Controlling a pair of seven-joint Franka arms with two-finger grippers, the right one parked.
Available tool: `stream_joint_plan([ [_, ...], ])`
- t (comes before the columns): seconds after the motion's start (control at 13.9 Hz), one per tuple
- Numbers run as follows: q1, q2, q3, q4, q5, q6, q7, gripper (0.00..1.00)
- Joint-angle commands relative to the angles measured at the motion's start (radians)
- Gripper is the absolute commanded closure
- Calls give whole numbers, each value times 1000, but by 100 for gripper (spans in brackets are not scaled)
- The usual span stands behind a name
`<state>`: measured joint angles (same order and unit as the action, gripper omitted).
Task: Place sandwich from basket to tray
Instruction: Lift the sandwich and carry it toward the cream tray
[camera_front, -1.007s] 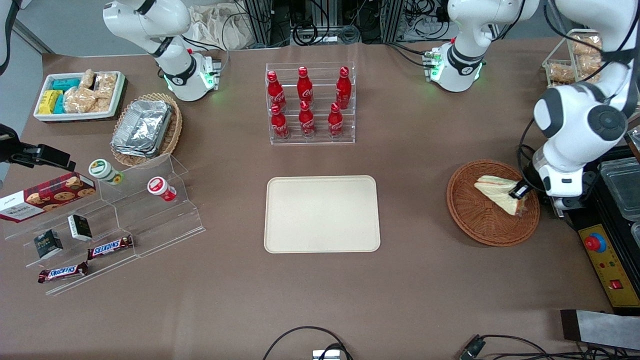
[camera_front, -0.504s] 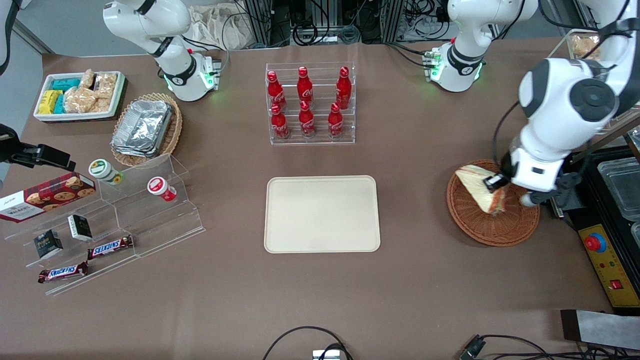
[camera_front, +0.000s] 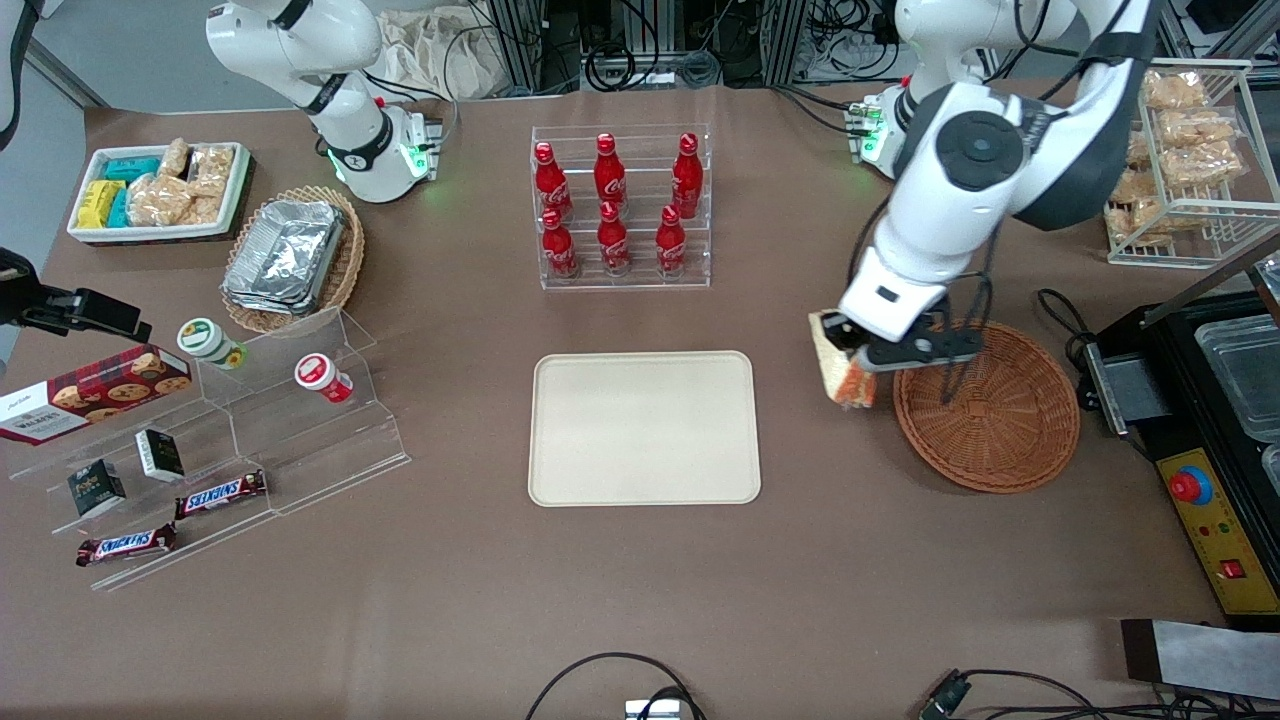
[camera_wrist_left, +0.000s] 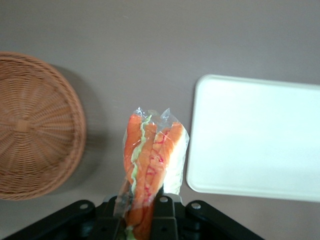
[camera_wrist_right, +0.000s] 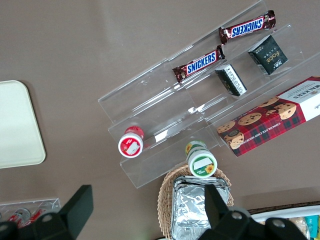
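The gripper (camera_front: 858, 362) is clamped on the sandwich (camera_front: 843, 375) and holds it in the air, clear of the table surface. In the wrist view the two black fingers (camera_wrist_left: 162, 220) close against the wrapped wedge (camera_wrist_left: 150, 170) from either side at its near end, and the wedge projects straight out from between them, cut edge facing the camera, with orange-red filling and a thin green strip visible through the clear wrap.

In the front view, the sandwich hangs directly under the gripper, tilted on edge rather than flat, its filling edge pointing down.

The round reddish-brown wicker basket (camera_front: 1000, 420) lies just beside the gripper, toward the working arm's end of the table. The sandwich is outside its rim, over bare table. No contents are visible in the basket in either view (camera_wrist_left: 35, 125).

The cream-beige tray (camera_front: 643, 427) lies on the gripper's other flank, toward the parked arm's end, near but apart from the sandwich. A strip of brown table (camera_front: 800, 560) shows between the tray's rounded edge (camera_wrist_left: 250, 135) and the wedge. The gripper and its load therefore sit between basket and tray, over neither.

Farther from the front camera than the tray stands a clear rack of red cola bottles (camera_front: 612, 210), well apart from the gripper.
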<state>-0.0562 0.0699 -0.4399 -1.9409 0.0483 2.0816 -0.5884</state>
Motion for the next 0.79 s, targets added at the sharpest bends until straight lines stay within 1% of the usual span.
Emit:
stream_joint_plan([
  [0.0, 7, 100, -71, 86, 21, -9, 4, 85],
  [0.14, -37, 149, -85, 112, 25, 3, -11, 85],
  [0.22, -59, 177, -85, 120, 63, 21, -46, 85],
  [0.43, -140, 305, -85, 172, 229, 64, -239, 85],
  [0.58, -169, 398, -86, 216, 336, 66, -338, 85],
  [0.65, -181, 436, -86, 235, 378, 67, -362, 85],
  [0.72, -191, 468, -85, 256, 399, 69, -373, 86],
])
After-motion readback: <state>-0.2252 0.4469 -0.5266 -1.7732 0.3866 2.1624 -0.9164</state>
